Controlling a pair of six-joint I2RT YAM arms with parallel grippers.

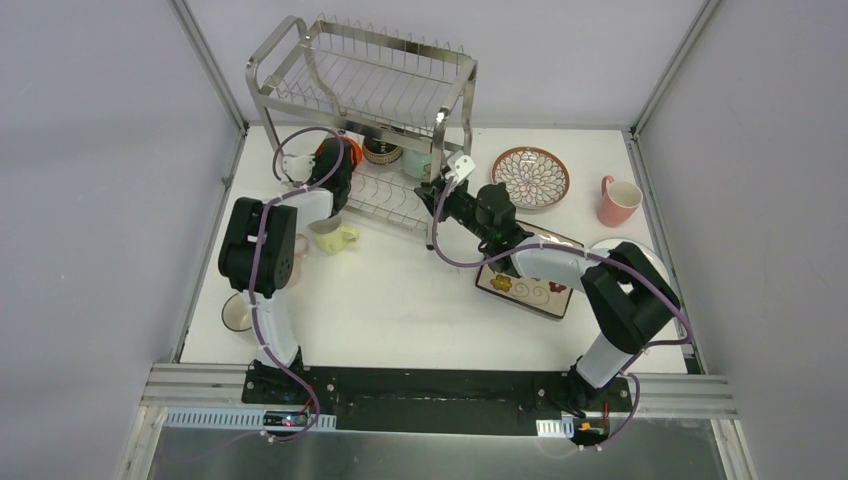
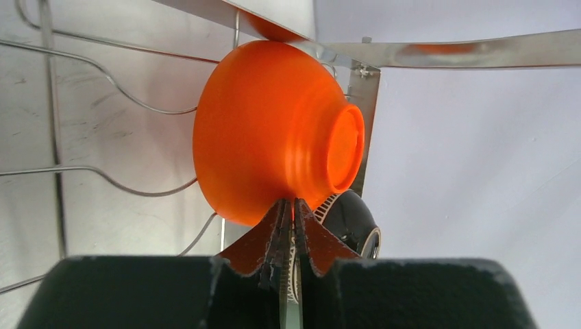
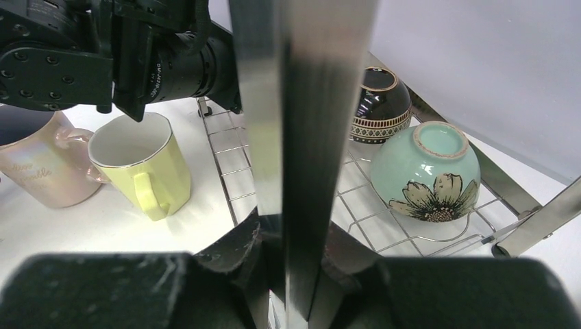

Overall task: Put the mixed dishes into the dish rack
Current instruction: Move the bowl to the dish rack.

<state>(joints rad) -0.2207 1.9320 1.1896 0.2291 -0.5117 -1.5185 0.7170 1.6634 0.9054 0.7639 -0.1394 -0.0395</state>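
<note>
Bowl (image 2: pixel 274 130) beside left pincer (image 2: pixel 288 209) jaws

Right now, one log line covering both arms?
left gripper: shut beside orange bowl | right gripper: shut on dish rack upright | mint bowl: lower tier

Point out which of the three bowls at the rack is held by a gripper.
None: the left gripper is shut beside the orange bowl. The mint flowered bowl and the dark patterned bowl rest free on the dish rack, on its wire shelf.

Shiny metal rack (image 1: pixel 375 75), perhaps plastic bowl (image 2: pixel 274 130)
</note>
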